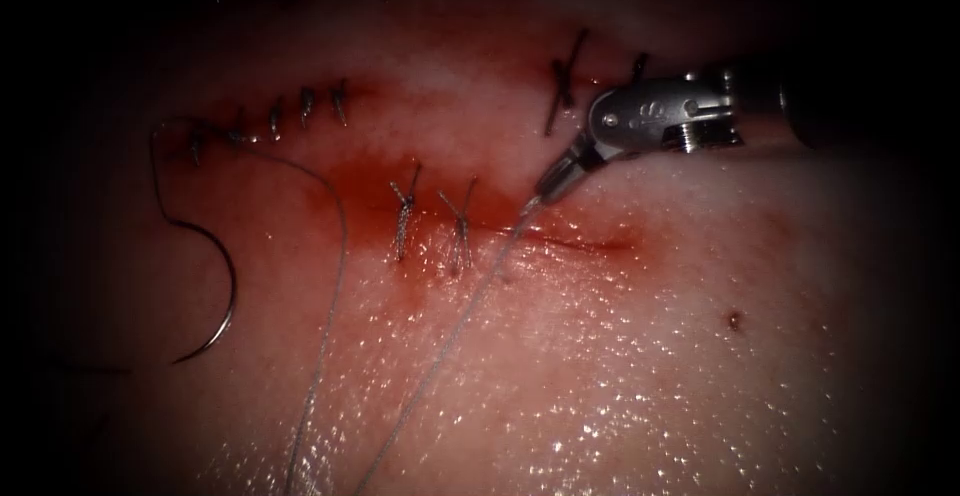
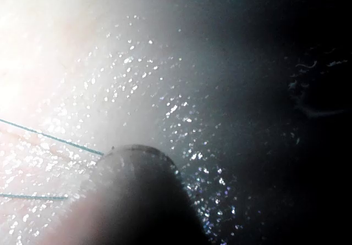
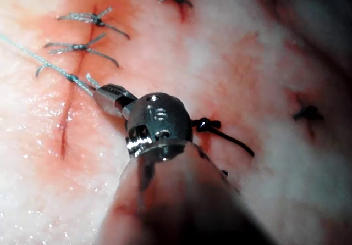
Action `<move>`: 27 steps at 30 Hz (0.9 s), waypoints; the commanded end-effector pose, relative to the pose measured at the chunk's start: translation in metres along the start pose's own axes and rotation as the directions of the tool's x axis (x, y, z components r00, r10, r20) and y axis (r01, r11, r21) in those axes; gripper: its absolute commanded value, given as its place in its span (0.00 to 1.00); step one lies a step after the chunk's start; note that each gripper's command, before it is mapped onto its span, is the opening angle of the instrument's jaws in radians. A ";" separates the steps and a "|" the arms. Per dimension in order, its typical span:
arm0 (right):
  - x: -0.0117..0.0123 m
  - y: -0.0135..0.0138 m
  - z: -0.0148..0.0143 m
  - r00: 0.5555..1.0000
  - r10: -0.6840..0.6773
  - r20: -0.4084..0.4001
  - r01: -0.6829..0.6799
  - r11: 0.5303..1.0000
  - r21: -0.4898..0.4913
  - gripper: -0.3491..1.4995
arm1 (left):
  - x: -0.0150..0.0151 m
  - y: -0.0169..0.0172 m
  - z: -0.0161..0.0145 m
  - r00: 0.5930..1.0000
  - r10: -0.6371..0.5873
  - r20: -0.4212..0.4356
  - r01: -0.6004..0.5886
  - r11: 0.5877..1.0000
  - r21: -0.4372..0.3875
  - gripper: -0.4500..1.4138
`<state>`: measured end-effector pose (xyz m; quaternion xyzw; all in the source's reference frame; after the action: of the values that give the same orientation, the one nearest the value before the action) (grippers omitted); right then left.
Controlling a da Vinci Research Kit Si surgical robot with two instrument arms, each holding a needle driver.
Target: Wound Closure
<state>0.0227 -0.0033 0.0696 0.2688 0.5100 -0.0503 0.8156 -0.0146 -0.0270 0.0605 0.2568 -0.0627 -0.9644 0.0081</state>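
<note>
The right hand [image 1: 552,184] reaches in from the upper right of the endoscope view, its two jaws pressed together on the thread [image 1: 470,308] just above the cut [image 1: 575,244], right of the two knotted stitches [image 1: 432,218] at the middle of the frame. From that grip the pale thread slants down toward the lower left, and a second strand runs almost beside it to the bottom edge. The curved needle [image 1: 222,286] lies loose on the tissue [image 1: 650,356] at the left of the frame, well apart from the hand, held by nothing and not driven into the flesh; thread leaves its upper end and loops up toward the row of dark stitches [image 1: 290,114] at the upper left. Red fluid [image 1: 350,188] stains the tissue around the middle stitches. In the right wrist view the same hand [image 3: 102,95] pinches the teal thread [image 3: 44,62] beside the open stretch of cut [image 3: 65,129]. The left wrist view shows that arm's dark rounded shaft end [image 2: 132,195] over glistening tissue, with two thread strands [image 2: 52,138] alongside; whether its jaws are open or together I cannot tell.
</note>
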 end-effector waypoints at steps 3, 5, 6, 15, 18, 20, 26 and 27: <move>0.0000 0.0002 0.0008 1.000 0.013 0.007 -0.013 0.999 -0.043 0.00 | 0.0007 0.0021 0.0000 1.000 0.003 -0.010 -0.003 1.000 -0.016 0.00; -0.0001 0.0006 0.0006 0.999 0.032 0.012 -0.031 0.994 -0.108 0.00 | 0.0011 0.0029 0.0001 1.000 0.005 -0.014 -0.005 1.000 -0.023 0.00; -0.0002 0.0008 0.0004 0.999 0.050 0.005 -0.048 0.988 -0.144 0.00 | 0.0014 0.0032 0.0002 1.000 0.006 -0.016 -0.007 1.000 -0.029 0.00; -0.0026 0.0016 0.0000 0.986 0.160 -0.050 -0.166 0.888 -0.430 0.00 | 0.0026 0.0059 0.0024 0.999 0.026 -0.039 -0.029 0.997 -0.068 0.00; -0.0038 0.0016 -0.0009 0.981 0.188 -0.046 -0.187 0.859 -0.477 0.00 | 0.0027 0.0064 0.0028 0.999 0.033 -0.041 -0.036 0.996 -0.078 0.00; -0.0044 0.0015 -0.0014 0.976 0.202 -0.081 -0.215 0.844 -0.491 0.00 | 0.0028 0.0065 0.0030 0.998 0.034 -0.044 -0.038 0.996 -0.079 0.00; -0.0058 0.0001 -0.0006 0.961 0.245 -0.129 -0.277 0.831 -0.483 0.00 | 0.0035 0.0052 0.0035 0.998 0.030 -0.049 -0.034 0.996 -0.088 0.00; -0.0059 -0.0001 -0.0005 0.959 0.247 -0.137 -0.282 0.830 -0.481 0.00 | 0.0037 0.0047 0.0035 0.998 0.029 -0.052 -0.034 0.995 -0.091 0.00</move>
<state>0.0188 -0.0037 0.0739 0.1169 0.4934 0.2081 0.8364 -0.0195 -0.0299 0.0619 0.2805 -0.0232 -0.9589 0.0371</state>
